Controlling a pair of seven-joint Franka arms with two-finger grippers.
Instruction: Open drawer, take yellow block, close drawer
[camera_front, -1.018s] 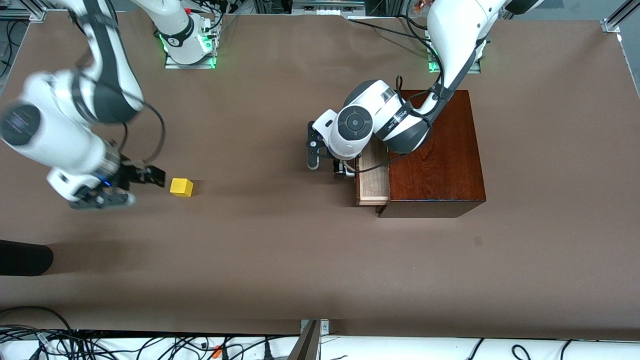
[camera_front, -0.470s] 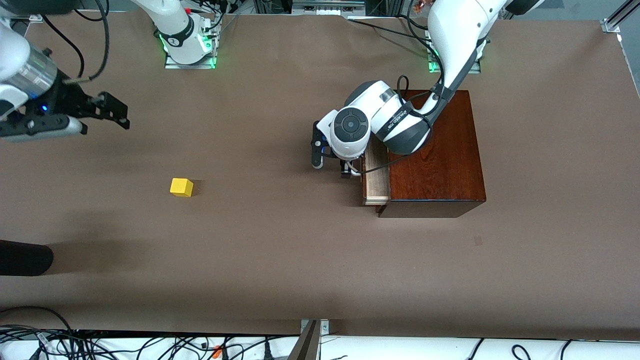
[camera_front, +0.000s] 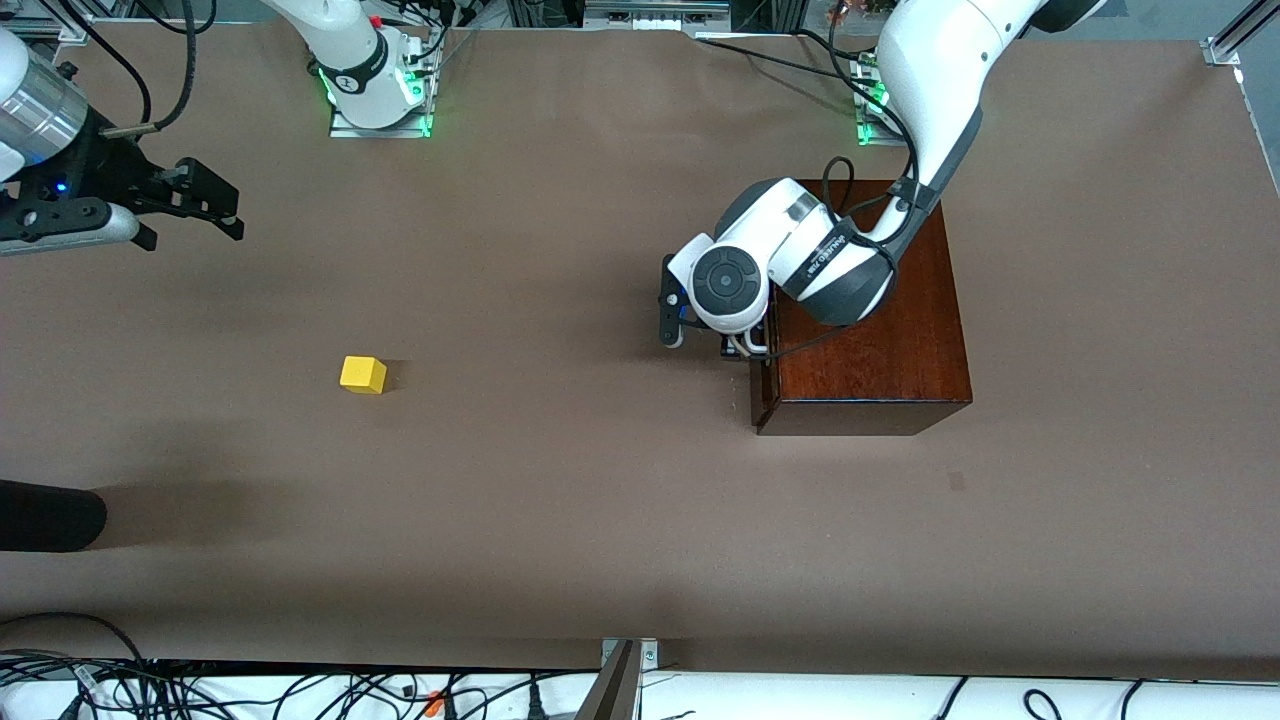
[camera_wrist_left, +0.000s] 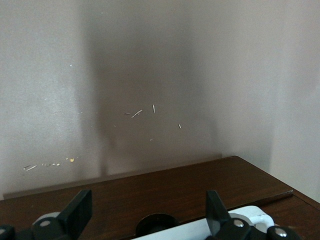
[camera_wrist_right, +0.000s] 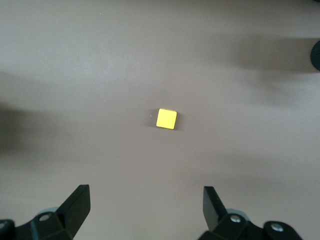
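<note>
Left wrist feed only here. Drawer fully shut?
Observer: Front view shows the drawer flush with the box, with no pale inside visible.
Operator: Yellow block?
Observer: The yellow block sits on the table toward the right arm's end, with nothing touching it.
Operator: Right arm?
Observer: The right pincer hangs open and empty over the table, apart from the block.
</note>
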